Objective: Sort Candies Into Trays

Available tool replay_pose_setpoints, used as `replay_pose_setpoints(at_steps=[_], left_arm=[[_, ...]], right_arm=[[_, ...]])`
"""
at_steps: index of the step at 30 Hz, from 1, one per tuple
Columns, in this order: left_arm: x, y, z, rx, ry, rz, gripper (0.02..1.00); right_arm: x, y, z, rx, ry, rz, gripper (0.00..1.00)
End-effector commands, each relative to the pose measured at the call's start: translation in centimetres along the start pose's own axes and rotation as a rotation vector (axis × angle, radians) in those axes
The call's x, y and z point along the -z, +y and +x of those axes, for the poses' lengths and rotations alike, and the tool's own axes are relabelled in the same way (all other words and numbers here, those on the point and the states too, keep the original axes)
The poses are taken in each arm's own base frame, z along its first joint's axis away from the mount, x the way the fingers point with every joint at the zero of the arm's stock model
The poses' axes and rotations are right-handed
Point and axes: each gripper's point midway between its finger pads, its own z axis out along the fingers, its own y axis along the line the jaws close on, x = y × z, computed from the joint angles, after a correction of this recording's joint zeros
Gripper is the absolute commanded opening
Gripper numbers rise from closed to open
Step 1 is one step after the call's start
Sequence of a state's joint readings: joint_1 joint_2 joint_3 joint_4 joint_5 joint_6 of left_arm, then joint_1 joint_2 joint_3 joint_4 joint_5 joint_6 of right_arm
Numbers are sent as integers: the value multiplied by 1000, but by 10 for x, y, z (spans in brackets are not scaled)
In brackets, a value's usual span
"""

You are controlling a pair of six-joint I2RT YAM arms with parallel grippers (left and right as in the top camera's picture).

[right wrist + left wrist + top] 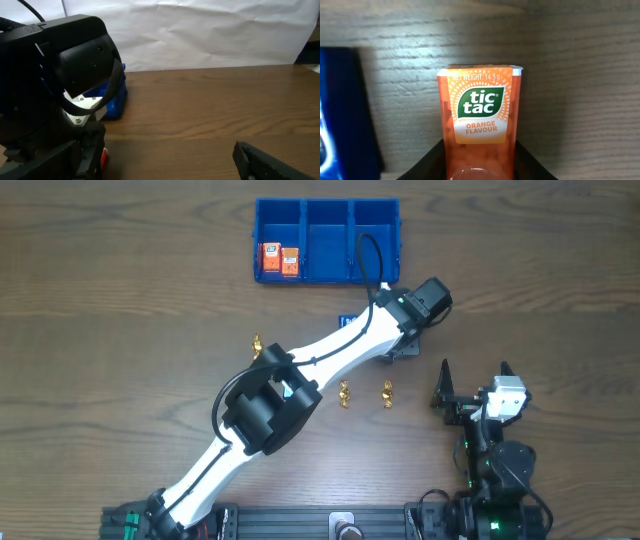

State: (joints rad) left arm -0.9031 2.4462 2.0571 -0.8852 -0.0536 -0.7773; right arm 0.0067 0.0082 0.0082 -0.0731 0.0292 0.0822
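**A:** How far along is the sort?

**B:** Early, by my reckoning. Nearest the bases, the right gripper (pixel 474 378) hangs over the bare surface (pixel 120 330). Its fingers are spread wide with nothing between them. A little farther out, two gold-wrapped candies (pixel 345 393) lie loose side by side. A third gold candy (pixel 257 343) sits just beside the left arm (pixel 300 375), and a blue packet (pixel 347 320) peeks out from under that arm. None of these is in a tray.

**A:** And what is done?

**B:** At the far edge stands the blue tray (pixel 328 279). Its left compartment holds two orange mint boxes (pixel 280 260). The middle one looks bare, and a cable crosses the right one. So one kind is started, and the gold candies and the blue packet are left, I'd judge.

**A:** Where is the box in hand?

**B:** The orange mint box (pixel 480 125) sits in the left gripper (pixel 480 172), label toward the wrist camera. The fingers (pixel 430 162) pinch its two narrow sides low down, so most of the box juts out past the fingertips. The blue packet lies near it, apart. That gripper is just short of the tray's right end, well apart from the left compartment where the matching boxes lie. I cannot tell whether the box touches the surface.
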Motion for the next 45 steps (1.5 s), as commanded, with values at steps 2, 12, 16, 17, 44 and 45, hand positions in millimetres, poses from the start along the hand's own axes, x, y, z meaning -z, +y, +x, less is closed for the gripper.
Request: replay_pose_setpoints(at_steps=[2, 12, 16, 17, 44, 45], left_arm=[[80, 13, -71, -11, -219, 29, 338], [177, 166, -188, 34, -376, -27, 334], [165, 201, -197, 38, -331, -27, 327], [161, 207, -198, 38, -319, -29, 329], [89, 227, -200, 40, -195, 0, 1000], [94, 225, -201, 44, -208, 3, 998]], right_arm=[[0, -1, 1, 12, 3, 4, 998], [0, -1, 1, 12, 3, 4, 998], [0, -1, 1, 12, 3, 4, 998], [0, -1, 1, 12, 3, 4, 998], [0, -1, 1, 12, 3, 4, 996], [0, -1, 1, 12, 3, 4, 998]])
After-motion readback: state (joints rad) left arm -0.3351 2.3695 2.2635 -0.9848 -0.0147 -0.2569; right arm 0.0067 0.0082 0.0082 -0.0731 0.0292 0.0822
